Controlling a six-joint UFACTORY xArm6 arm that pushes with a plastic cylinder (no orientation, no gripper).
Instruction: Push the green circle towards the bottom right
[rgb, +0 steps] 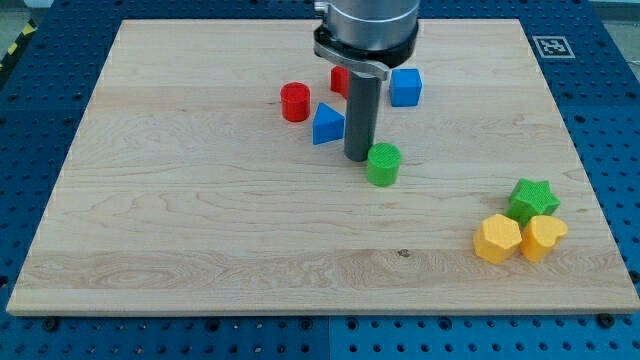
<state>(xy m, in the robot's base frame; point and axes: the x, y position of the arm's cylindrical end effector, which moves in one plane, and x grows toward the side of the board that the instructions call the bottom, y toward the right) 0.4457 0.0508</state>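
Observation:
The green circle (383, 164) is a short green cylinder near the middle of the wooden board (200, 220), a little right of centre. My tip (357, 157) is the lower end of the dark rod. It stands just left of the green circle, touching or nearly touching its upper left side. The arm's body fills the view's top centre and hides part of a red block (340, 80) behind the rod.
A red cylinder (295, 102) and a blue triangular block (327, 124) lie left of the rod. A blue cube (405, 87) lies at its upper right. At the bottom right sit a green star (533, 199), a yellow hexagon (497, 239) and a yellow heart-like block (543, 236).

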